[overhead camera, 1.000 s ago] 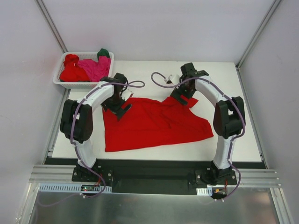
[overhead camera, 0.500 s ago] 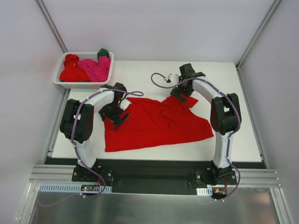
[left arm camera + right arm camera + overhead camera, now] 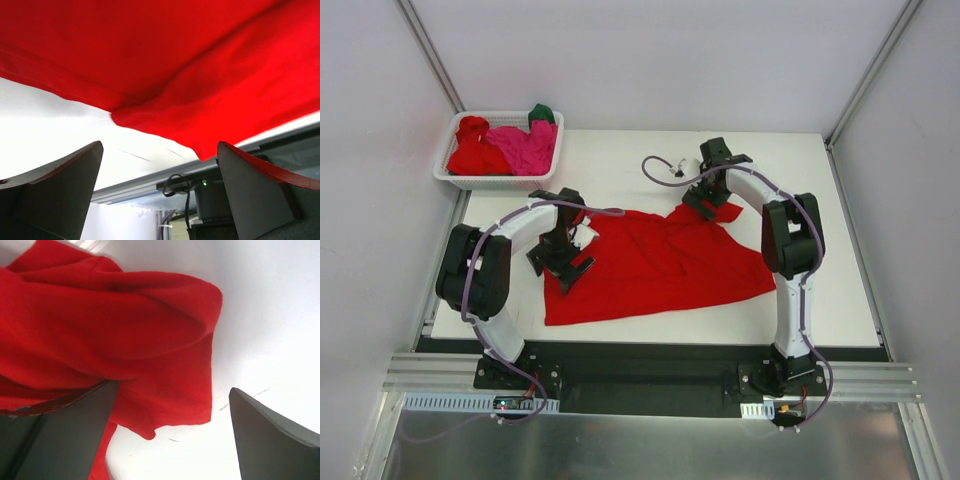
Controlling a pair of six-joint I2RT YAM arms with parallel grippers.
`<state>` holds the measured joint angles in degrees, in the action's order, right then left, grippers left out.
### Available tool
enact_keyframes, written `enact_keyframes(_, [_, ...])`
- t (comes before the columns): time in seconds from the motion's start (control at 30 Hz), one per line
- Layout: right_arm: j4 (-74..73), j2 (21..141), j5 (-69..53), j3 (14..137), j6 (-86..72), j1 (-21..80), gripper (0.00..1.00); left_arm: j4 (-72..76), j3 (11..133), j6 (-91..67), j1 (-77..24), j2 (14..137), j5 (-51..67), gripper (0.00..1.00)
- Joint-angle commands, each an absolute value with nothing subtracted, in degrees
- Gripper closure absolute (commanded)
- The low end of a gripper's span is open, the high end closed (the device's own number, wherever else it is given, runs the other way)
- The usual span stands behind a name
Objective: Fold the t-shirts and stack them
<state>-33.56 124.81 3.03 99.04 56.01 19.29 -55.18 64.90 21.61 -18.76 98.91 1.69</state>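
Inspection from the remote station. One bright red cloth t-shirt point(image 3: 660, 265) lies spread on the white counter point(image 3: 620, 160), reaching from the left tool point(image 3: 563, 262) across to the right tool point(image 3: 708, 193). The cloth is mostly flat but creased, with long wrinkles running through the middle. The edge nearest the arm bases is fairly straight, and the end by the right tool is gathered into a soft bunch.

Left tool: fingers point(image 3: 60, 190) wide apart, nothing between them. It sits over the shirt's end on its own side. In its wrist view red cloth fills the field just beyond the fingertips, with a doubled edge and one pointed corner coming toward the gap. Bare counter shows between cloth and fingers.

Right tool: fingers point(image 3: 270, 440) apart, gripping nothing. The bunched sleeve with its stitched hem lies just ahead of the gap and runs behind one finger. I cannot tell whether that finger touches it.

Well apart from both tools, beyond the left one, a white plastic lattice basket point(image 3: 490, 181) holds a crumpled red shirt point(image 3: 470, 152), a magenta-pink shirt point(image 3: 525, 145) and a dark green shirt point(image 3: 542, 112), heaped together unfolded.
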Motion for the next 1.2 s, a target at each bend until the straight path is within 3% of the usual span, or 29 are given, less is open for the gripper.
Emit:
enact_keyframes(0.0, [-31.9, 125.6, 5.6, 103.3, 56.4, 18.5, 0.03, -59.1, 62.9, 22.2, -19.0, 96.5, 5.4, 0.02])
enact_keyframes(0.87, [-22.9, 136.2, 11.0, 117.6, 58.1, 20.6, 0.03, -57.9, 63.9, 21.6, -23.7, 96.8, 1.2, 0.02])
enact_keyframes(1.07, [-32.0, 130.6, 8.9, 122.0, 52.4, 19.3, 0.03, -57.8, 64.5, 21.9, -24.0, 96.8, 1.4, 0.02])
enact_keyframes(1.17, [-36.1, 124.7, 5.2, 115.3, 54.4, 19.5, 0.03, -57.5, 65.1, 21.9, -24.1, 97.4, 1.7, 0.02])
